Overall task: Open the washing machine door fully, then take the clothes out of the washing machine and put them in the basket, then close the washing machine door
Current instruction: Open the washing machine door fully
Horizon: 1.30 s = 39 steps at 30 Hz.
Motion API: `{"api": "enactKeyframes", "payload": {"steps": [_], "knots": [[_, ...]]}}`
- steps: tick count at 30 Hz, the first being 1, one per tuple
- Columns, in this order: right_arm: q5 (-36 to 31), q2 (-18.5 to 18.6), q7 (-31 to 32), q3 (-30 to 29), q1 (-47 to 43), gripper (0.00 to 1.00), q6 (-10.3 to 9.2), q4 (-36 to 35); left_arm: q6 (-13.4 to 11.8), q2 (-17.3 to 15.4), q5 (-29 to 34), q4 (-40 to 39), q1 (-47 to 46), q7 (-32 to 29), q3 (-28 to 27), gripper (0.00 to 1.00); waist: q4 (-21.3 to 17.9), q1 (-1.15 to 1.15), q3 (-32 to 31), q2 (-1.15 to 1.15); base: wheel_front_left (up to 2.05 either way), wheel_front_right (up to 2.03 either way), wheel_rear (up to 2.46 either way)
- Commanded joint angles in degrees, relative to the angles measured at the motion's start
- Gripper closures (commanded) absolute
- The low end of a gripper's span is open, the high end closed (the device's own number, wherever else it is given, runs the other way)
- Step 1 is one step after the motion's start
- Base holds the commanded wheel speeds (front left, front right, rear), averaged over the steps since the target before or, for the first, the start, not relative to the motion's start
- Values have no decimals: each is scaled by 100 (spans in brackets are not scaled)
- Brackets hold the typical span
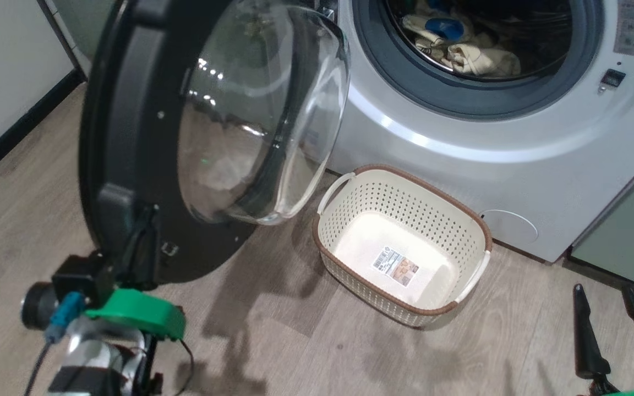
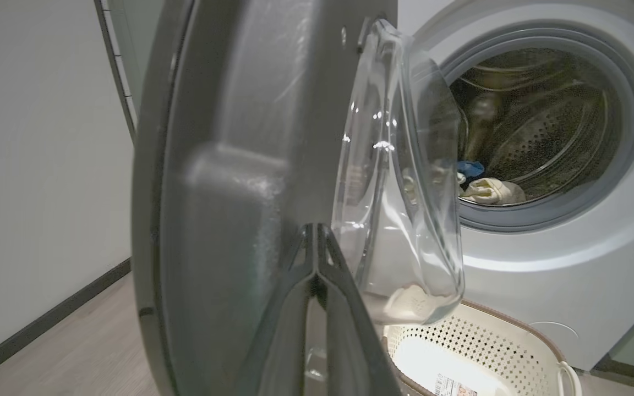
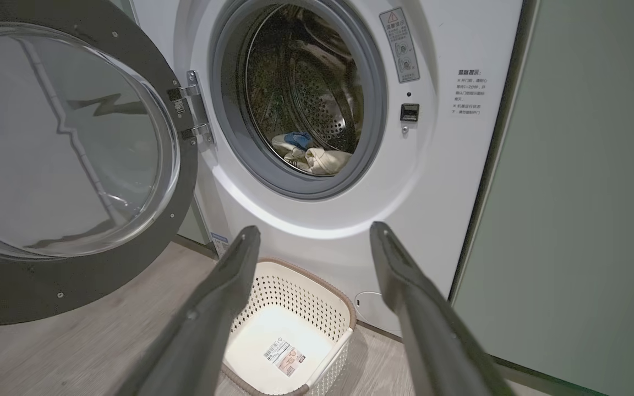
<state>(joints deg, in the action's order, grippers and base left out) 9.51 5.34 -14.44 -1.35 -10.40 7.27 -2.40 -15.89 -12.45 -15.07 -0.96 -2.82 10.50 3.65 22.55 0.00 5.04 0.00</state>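
While the left gripper (image 2: 315, 231) has its two dark fingers pressed tight together with nothing between them, its tips sit right up against the inner side of the washing machine door (image 2: 229, 165). They are low on the wide dark rim, just beside the clear glass bowl (image 2: 399, 220). I cannot tell if they really touch the door. The door stands swung out from the washing machine (image 1: 460, 143), hanging on its hinge (image 3: 196, 110) at the left of the round mouth. The right gripper (image 3: 314, 230) is low on the right side, well apart from the door, and its fingers are spread wide with nothing in them. Just past those fingers the basket (image 3: 295, 286) sits on the wood floor (image 1: 295, 341), close to the front of the machine and below the round mouth. The basket is empty, with just a sticker (image 1: 395, 265) on its bottom. Farther back, the clothes (image 3: 317, 159) lie in a small heap at the bottom of the metal drum (image 3: 322, 104), behind the grey rubber ring (image 3: 375, 110). They are cream with a bit of blue. Both grippers are well apart from the clothes. A pale green cabinet (image 3: 586, 192) stands beside the machine on the right.
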Motion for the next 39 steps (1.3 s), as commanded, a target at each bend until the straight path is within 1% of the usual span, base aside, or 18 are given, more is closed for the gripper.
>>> {"api": "enactKeyframes", "payload": {"steps": [1, 11, 20, 32, 39], "knots": [[23, 178, -56, 84, 77, 0, 22, -202, -25, -220, -85, -80, -378, 86, -349, 100, -7, 0, 27, 0, 0, 0, 0], [27, 359, -56, 43, 121, 0, 22, -255, 95, -409, -291, 664, -811, 311, -676, 100, -20, 0, 308, 0, 0, 0, 0], [15, 546, -56, 6, 251, 0, 22, -318, 416, -526, -465, 1674, -1570, 440, -977, 100, 38, 0, 707, 0, 0, 0, 0], [18, 711, -56, 82, 501, 0, 22, -298, 700, -629, -260, 2653, -2504, 449, -1389, 100, 86, 0, 1054, 0, 0, 0, 0], [31, 766, -56, 182, 655, 0, 22, -254, 752, -674, -169, 3020, -2851, 449, -1710, 100, 40, 0, 1160, 0, 0, 0, 0]]}}
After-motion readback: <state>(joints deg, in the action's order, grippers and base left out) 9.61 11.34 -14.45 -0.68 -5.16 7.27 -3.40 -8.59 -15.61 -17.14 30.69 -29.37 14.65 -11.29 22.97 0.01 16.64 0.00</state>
